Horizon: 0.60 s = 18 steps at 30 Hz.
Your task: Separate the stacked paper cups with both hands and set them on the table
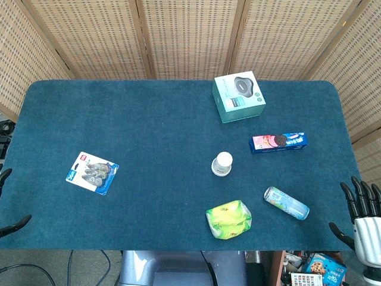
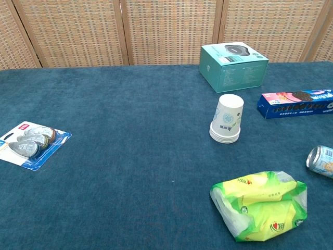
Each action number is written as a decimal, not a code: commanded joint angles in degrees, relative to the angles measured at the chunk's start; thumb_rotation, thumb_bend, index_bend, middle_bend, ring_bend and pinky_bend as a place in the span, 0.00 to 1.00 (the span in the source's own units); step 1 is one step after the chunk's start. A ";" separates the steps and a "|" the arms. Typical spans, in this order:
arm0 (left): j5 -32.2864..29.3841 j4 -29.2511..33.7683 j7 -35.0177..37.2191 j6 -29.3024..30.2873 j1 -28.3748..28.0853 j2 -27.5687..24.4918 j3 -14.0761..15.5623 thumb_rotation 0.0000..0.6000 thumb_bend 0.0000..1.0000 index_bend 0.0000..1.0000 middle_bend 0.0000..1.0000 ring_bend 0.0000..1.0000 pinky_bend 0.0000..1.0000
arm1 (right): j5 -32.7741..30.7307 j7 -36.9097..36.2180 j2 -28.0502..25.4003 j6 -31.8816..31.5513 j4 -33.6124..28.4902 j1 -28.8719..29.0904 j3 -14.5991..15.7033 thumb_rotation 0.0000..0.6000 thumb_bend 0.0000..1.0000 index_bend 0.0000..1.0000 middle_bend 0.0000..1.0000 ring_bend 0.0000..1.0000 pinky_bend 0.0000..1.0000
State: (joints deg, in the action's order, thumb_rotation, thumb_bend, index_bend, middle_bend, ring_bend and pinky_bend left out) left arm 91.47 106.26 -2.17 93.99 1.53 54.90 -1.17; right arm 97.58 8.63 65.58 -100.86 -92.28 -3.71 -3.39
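Note:
The stacked white paper cups [image 1: 222, 163] stand upside down near the middle of the blue table; in the chest view the stack [image 2: 228, 119] shows several rims at its base. My right hand [image 1: 362, 213] hangs off the table's right front corner, fingers spread, holding nothing. Only dark fingertips of my left hand [image 1: 8, 205] show at the left edge of the head view, apart and empty. Neither hand appears in the chest view. Both hands are far from the cups.
A teal box [image 1: 239, 96] sits behind the cups, and a blue cookie box [image 1: 278, 142] to their right. A drink can [image 1: 286, 202] lies on its side front right. A green-yellow packet [image 1: 228, 220] lies in front of the cups. A blister pack [image 1: 92, 173] lies left.

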 commanded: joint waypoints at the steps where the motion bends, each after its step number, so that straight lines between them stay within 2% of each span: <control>1: -0.02 0.01 0.00 -0.05 -0.01 0.00 0.01 1.00 0.10 0.00 0.00 0.00 0.00 | -0.03 0.03 -0.01 0.10 -0.04 0.03 0.01 1.00 0.04 0.00 0.00 0.00 0.00; 11: -0.18 -0.33 -0.15 0.24 0.10 0.05 -0.17 1.00 0.10 0.00 0.00 0.00 0.00 | -1.20 -0.49 -0.19 2.81 -0.43 1.70 -0.78 1.00 0.04 0.00 0.00 0.00 0.00; 14: -1.22 -0.67 -0.39 -0.35 -0.29 0.31 -0.68 1.00 0.10 0.00 0.00 0.00 0.00 | -1.27 0.65 -1.27 7.66 -1.67 5.01 -1.67 1.00 0.04 0.03 0.04 0.00 0.00; 18: -3.39 -0.87 -1.46 -1.50 -1.02 0.94 -1.64 1.00 0.10 0.00 0.00 0.00 0.00 | -2.27 0.41 -4.59 18.92 -6.97 12.51 -3.69 1.00 0.04 0.09 0.09 0.00 0.00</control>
State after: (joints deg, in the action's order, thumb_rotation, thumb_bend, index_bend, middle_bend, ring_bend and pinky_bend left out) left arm 88.63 105.48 -3.26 92.95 0.81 55.58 -2.49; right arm 96.12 8.77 63.50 -89.52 -95.44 3.24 -5.32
